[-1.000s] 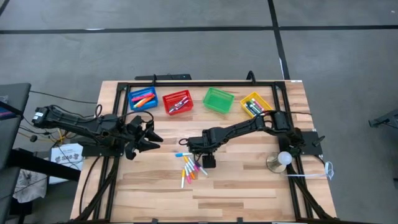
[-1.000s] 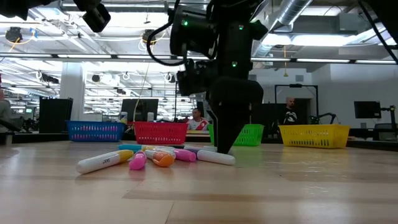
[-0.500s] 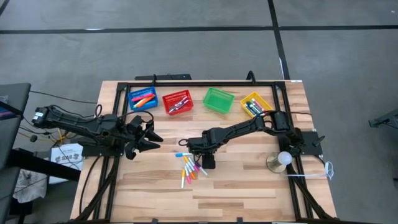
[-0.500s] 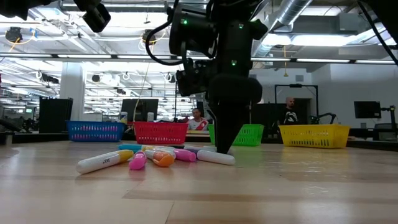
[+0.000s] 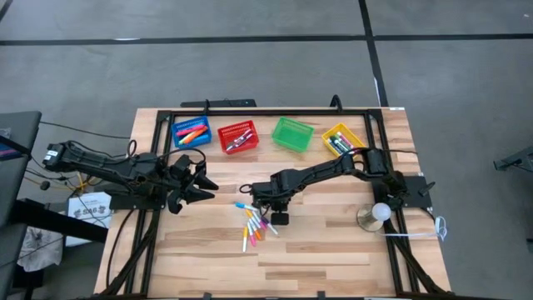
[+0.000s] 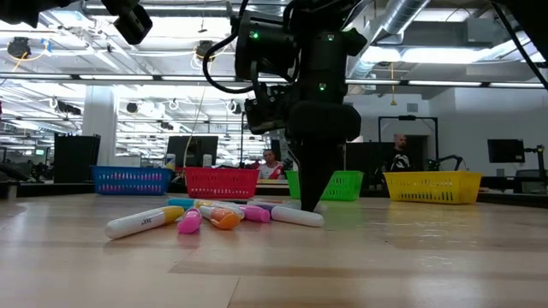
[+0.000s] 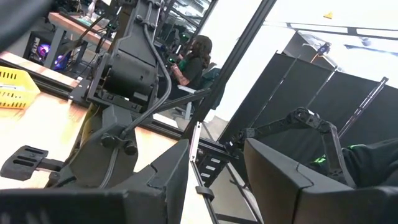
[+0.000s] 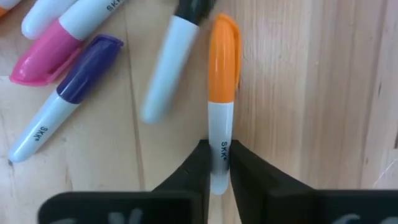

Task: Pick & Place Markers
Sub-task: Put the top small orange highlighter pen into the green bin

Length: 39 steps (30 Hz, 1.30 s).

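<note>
The jaws of the right gripper point(image 8: 219, 163) are clenched on the white barrel of an orange-capped marker point(image 8: 222, 93), which lies on the smooth wooden table point(image 5: 333, 242) at the edge of the loose pile of markers point(image 5: 255, 223). Only the right wrist view shows this grip — in the low view the dark fingers just reach down behind round, glossy pens. The left gripper point(image 5: 198, 180) waits spread apart and empty near the mesh-walled blue basket point(image 5: 191, 132).

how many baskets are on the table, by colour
blue basket: 1
red basket: 1
green basket: 1
yellow basket: 1
total: 4
</note>
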Available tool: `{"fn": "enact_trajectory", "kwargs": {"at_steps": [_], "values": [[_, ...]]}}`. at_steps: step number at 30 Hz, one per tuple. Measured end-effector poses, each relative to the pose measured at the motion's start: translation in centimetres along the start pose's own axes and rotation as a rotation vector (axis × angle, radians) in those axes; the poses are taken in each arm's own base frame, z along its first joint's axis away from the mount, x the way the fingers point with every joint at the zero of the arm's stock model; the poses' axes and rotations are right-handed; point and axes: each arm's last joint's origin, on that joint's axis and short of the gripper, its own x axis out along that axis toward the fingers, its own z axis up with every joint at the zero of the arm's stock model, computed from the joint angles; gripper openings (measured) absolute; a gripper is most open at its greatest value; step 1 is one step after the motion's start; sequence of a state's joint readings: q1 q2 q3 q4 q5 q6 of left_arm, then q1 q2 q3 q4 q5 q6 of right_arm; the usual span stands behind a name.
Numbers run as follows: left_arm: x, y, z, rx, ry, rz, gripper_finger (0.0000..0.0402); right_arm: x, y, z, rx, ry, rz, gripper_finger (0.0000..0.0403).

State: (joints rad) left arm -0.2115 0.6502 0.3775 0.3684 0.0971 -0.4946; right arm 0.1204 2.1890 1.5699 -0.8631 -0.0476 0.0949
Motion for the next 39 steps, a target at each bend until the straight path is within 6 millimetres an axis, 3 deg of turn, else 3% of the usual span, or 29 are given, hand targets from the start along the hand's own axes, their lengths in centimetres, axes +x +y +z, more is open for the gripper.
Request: {"fn": "enact_trajectory", "kwargs": {"at_steps": [5,11,25,32,39], "values": [[0.0,0.0,0.0,0.0,0.0,0.0,0.0154,-1.2,-0.3,-0.6,0.022,0.019,0.011,0.0024],[0.0,0.0,0.0,0.0,0.0,0.0,0.0154,-2.6,-0.8,-1.0,0.077,0.03,0.01,0.0042],[0.0,0.0,0.0,-0.004,0.0,-0.001,0.0154,-3.5,-1.4,-1.7,0.07,0.1,-0.004,0.0033],[0.0,0.0,0.0,-0.003,0.0,-0.001,0.0154,-6.2,-2.1,-0.1,0.048,0.033,-0.001,0.0026],[0.0,0.0,0.0,0.0,0.0,-0.001,0.0154,-10.4,-3.7,1.5,0.009,-0.058,-0.005,0.0032]]}}
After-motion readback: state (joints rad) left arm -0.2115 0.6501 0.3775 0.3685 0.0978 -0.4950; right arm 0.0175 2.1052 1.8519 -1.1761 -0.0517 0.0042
